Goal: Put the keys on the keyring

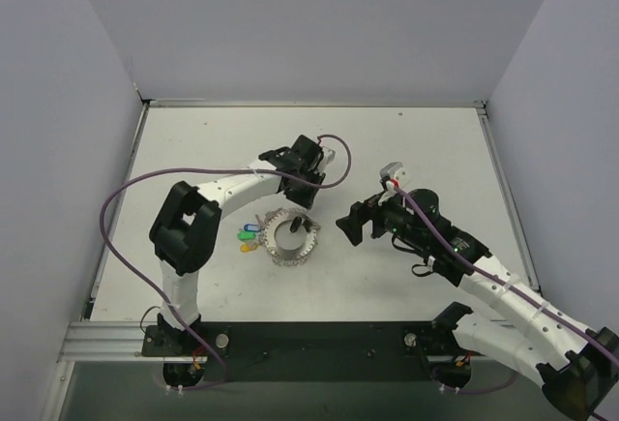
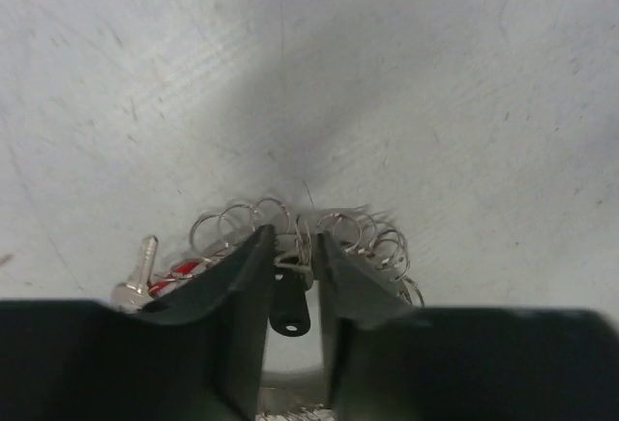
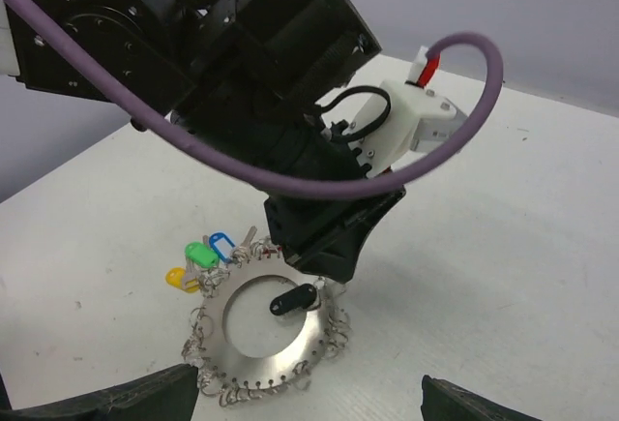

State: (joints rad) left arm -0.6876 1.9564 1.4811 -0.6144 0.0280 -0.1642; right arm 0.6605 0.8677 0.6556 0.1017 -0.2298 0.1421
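Note:
The keyring is a flat silvery disc with a wide hole and many small wire loops round its rim. It lies mid-table and also shows in the right wrist view. Blue, green and yellow headed keys hang at its left rim. A red head shows beside a silver blade. My left gripper stands over the ring's far rim. Its jaws are nearly closed on a black-headed key, whose head lies over the hole. My right gripper is open and empty, to the right of the ring.
White walls enclose the table on three sides. A metal rail runs along the near edge by the arm bases. The left arm's purple cable loops over the left side of the table.

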